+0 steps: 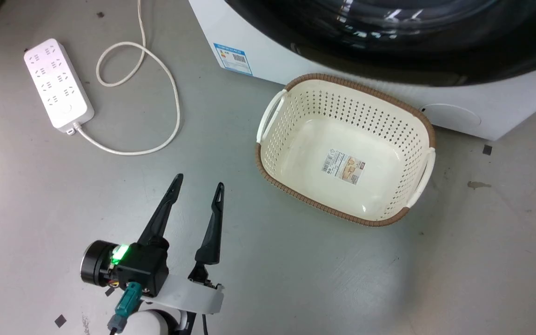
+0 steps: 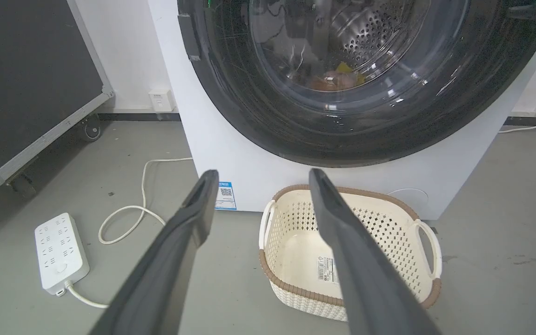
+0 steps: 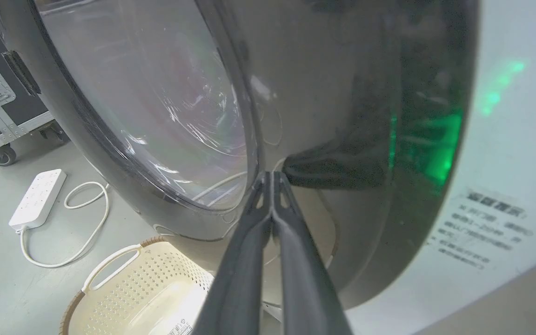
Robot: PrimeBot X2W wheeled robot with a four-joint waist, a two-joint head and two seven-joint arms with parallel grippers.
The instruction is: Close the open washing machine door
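The washing machine (image 2: 212, 149) is white, with a small blue label low on its front. Its door (image 2: 296, 125), with a wide glossy black rim and a bulging glass window, looks flat against the front, the steel drum visible through the glass. My right gripper (image 3: 272, 174) is shut with nothing in it, its tips at or against the black rim of the door (image 3: 110, 139), where their reflection shows. My left gripper (image 1: 199, 181) hangs open and empty over the floor, well short of the machine (image 1: 258, 51), fingers pointing toward it.
A cream perforated basket (image 1: 268, 158) with a brown rim stands empty on the floor just before the machine. A white power strip (image 1: 58, 83) and its looped cable (image 1: 170, 93) lie to the left. A black wheeled case (image 2: 30, 70) stands further left.
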